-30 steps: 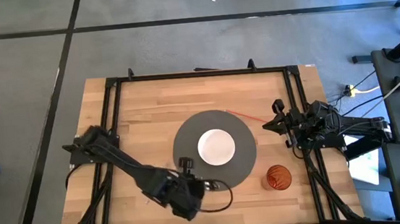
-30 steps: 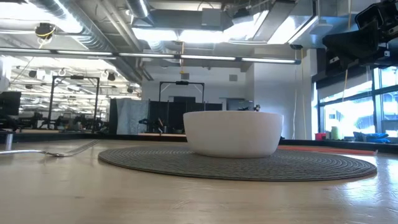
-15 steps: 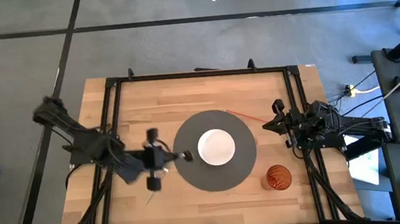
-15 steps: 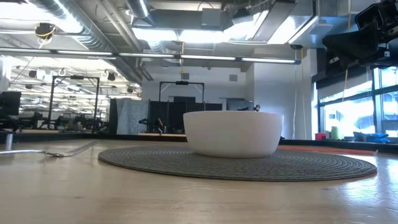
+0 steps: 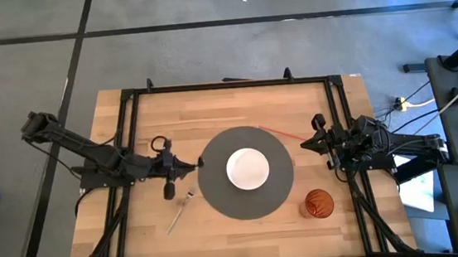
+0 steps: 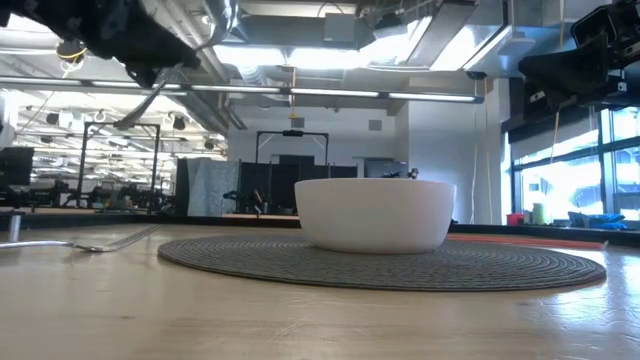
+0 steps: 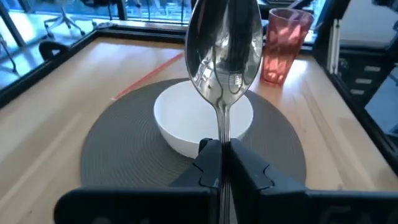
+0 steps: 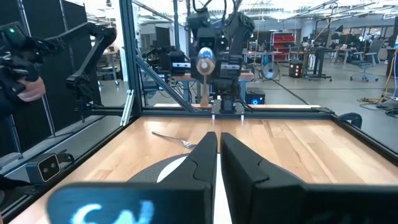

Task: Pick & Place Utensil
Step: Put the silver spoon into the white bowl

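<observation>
My left gripper [image 5: 184, 167] hovers over the table's left half, just left of the grey round mat [image 5: 280, 192], and is shut on a shiny metal spoon [image 7: 224, 43]. The spoon's bowl points toward the white bowl [image 5: 247, 168] in the mat's middle. The right wrist view shows that spoon [image 8: 205, 64] raised above the table. A metal fork [image 5: 178, 216] lies flat on the wood near the mat's near-left side. My right gripper [image 5: 305, 143] waits shut at the table's right side. My left gripper pinches the spoon's handle [image 7: 222, 134] between its two fingers [image 7: 244, 167]. The fingers lie level and along the handle, coming from the table's left. The spoon is lifted clear and sticks straight out ahead of the fingers, its bowl end forward.
A translucent red cup [image 5: 319, 204] stands right of the mat, toward the near edge. A thin red strip [image 5: 283, 132] lies by the mat's far-right rim. A black frame [image 5: 225, 85] borders the table. Bare wood shows left of the mat and along the far edge.
My left arm has swung from the table's near edge toward the far-left, ending level beside the mat's left rim and showing at the low view's top. The fork it was covering now lies uncovered on the wood. The right arm kept still.
</observation>
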### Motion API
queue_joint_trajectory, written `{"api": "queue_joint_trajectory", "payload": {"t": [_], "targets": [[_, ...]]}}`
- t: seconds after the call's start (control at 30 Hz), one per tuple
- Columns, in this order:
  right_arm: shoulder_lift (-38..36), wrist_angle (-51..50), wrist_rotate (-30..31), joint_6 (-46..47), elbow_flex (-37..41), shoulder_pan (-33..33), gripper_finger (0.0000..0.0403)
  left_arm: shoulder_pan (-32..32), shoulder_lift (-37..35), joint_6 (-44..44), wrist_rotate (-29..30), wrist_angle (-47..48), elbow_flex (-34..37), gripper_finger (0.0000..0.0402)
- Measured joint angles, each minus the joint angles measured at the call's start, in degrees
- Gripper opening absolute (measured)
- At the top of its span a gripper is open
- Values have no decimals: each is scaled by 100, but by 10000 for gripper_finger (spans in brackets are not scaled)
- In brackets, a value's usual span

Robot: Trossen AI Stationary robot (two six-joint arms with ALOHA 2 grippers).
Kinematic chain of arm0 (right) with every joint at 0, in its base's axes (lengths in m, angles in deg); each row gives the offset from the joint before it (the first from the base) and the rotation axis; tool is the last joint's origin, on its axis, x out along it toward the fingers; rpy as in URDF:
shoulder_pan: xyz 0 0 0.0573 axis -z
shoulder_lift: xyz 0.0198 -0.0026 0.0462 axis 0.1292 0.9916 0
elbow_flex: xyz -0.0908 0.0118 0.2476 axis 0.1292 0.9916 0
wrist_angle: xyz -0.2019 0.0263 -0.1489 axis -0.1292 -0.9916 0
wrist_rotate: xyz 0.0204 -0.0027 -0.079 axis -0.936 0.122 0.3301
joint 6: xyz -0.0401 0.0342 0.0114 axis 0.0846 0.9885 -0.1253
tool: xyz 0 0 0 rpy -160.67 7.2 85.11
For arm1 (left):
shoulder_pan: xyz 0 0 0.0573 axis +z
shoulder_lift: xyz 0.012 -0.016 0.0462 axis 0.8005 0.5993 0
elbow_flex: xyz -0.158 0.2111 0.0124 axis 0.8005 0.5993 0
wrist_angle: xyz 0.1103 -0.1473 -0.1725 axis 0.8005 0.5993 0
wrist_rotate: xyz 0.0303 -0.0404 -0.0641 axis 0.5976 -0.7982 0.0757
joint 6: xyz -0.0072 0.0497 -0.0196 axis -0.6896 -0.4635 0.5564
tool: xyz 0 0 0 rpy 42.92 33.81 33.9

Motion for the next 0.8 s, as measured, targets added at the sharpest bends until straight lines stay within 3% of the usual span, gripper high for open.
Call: {"api": "queue_joint_trajectory", "payload": {"t": [0.17,0.3,0.47,0.67,0.8], "targets": [[1,11,-1,0,0,-1,23,224,203,318,-83,-19,-259,8],[-1,38,0,-1,0,1,23,432,767,228,-86,677,-1308,7],[-2,42,-1,2,0,1,23,700,2230,-64,-76,2509,-3528,6],[-2,41,-7,4,0,-1,23,997,4638,-292,222,5701,-6686,6],[-2,7,-15,20,0,-1,23,1039,6116,-932,126,7062,-8409,6]]}}
